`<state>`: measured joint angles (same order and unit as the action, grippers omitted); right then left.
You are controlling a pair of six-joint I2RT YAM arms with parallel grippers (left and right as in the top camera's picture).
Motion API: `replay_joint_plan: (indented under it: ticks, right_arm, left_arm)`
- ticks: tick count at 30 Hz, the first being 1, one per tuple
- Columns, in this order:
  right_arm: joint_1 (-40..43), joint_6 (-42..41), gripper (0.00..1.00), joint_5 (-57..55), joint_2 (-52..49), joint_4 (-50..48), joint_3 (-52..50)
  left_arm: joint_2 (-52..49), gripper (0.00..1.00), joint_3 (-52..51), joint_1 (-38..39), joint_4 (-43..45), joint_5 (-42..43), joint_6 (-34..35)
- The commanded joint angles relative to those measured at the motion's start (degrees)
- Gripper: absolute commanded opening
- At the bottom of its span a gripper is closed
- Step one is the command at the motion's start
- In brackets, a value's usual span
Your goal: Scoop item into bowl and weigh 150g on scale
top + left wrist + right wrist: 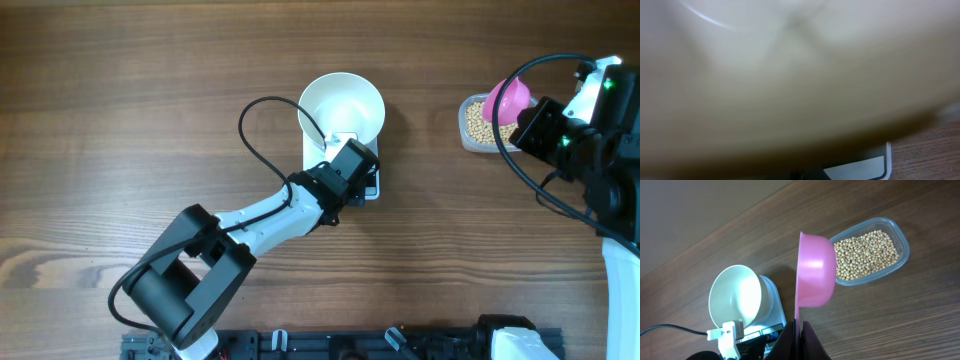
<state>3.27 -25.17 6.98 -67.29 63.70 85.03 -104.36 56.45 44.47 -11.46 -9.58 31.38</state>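
- The right gripper point(801, 330) is clamped tight on the handle of the pink scoop point(815, 270), which hangs over the tub point(904, 250) of beans point(865, 255).
- The bowl point(342, 100) sits on the scale point(775, 307), well left of the scoop.
- The left gripper point(343, 148) is closed at the scale's front panel.

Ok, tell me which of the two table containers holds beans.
The clear plastic tub, filled with tan beans; the white bowl on the scale is empty.
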Motion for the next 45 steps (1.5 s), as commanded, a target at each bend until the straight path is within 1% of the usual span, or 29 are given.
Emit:
replay_joint_plan:
  ticks: [1,8,12,21,32,36,42,45]
  right_arm:
    - [0.1,1.2,0.04,-1.2,0.0,0.0,0.7]
    - [0.1,1.1,0.04,-1.2,0.0,0.0,0.7]
    - [0.1,1.1,0.04,-1.2,0.0,0.0,0.7]
    - [0.1,1.1,0.05,-1.2,0.0,0.0,0.7]
    - [0.1,1.2,0.04,-1.2,0.0,0.0,0.7]
    - [0.1,1.2,0.04,-1.2,0.0,0.0,0.7]
    - [0.1,1.1,0.04,-1.2,0.0,0.2,0.7]
    - [0.1,1.2,0.04,-1.2,0.0,0.3,0.7]
  left_arm:
    - [-1.5,0.04,-0.4,-0.4,-0.3,0.3,0.4]
    - [-1.5,0.04,-0.4,-0.4,-0.3,0.5,0.4]
    - [-1.7,0.04,-0.4,-0.4,-0.4,2.3,0.4]
    - [-4.5,0.04,-0.4,-0.4,-2.0,2.2,0.4]
    - [-4.2,0.04,-0.4,-0.4,-3.5,2.3,0.3]
    - [0.5,0.04,-0.4,-0.4,-4.2,2.3,0.4]
    - [13.8,0.04,-0.4,-0.4,-4.7,2.3,0.4]
    - [21.0,0.04,-0.4,-0.4,-6.3,2.6,0.4]
